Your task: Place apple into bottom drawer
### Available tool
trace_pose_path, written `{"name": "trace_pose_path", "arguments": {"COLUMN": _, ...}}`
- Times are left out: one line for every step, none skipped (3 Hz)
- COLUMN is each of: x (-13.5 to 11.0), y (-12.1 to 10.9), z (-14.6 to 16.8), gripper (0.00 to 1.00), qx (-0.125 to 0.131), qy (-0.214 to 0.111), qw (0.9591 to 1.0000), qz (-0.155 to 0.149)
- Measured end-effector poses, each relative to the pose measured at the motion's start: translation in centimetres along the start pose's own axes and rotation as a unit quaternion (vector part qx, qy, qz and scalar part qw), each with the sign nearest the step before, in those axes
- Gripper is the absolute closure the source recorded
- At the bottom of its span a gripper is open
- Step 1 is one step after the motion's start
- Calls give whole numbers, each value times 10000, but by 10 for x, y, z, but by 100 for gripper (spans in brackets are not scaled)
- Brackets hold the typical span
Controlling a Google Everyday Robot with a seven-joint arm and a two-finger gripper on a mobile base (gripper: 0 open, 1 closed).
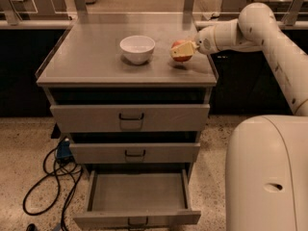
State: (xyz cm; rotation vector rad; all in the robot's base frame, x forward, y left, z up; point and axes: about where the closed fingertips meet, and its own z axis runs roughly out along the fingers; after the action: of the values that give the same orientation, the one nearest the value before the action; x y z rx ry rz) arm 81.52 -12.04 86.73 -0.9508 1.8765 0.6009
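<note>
The apple [180, 51], red-orange, is held just above the right part of the grey cabinet top [86, 57]. My gripper [188, 48] reaches in from the right at the end of the white arm and is at the apple's right side, its fingers around it. The bottom drawer [137, 196] is pulled open below; its tray is bare, with a black wire handle on the front.
A white bowl [137, 48] stands left of the apple. The two upper drawers [131, 118] are closed. Black cables [53, 177] lie on the floor at the left of the cabinet. The robot's white body [267, 172] fills the lower right.
</note>
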Motion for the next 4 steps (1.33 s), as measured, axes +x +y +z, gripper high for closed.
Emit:
{"name": "trace_pose_path", "arguments": {"x": -23, "y": 23, "z": -30, "gripper": 100, "qx": 237, "qy": 119, "qw": 9995, "qz": -177}}
{"name": "trace_pose_path", "arguments": {"x": -53, "y": 54, "z": -89, "gripper": 100, "qx": 665, "qy": -124, "qw": 9970, "qz": -371}}
{"name": "trace_pose_path", "arguments": {"x": -83, "y": 102, "z": -165, "gripper": 100, "qx": 1111, "qy": -640, "qw": 9910, "qz": -377}}
{"name": "trace_pose_path", "arguments": {"x": -50, "y": 127, "z": -199, "gripper": 100, "qx": 1269, "qy": -477, "qw": 9906, "qz": -191}}
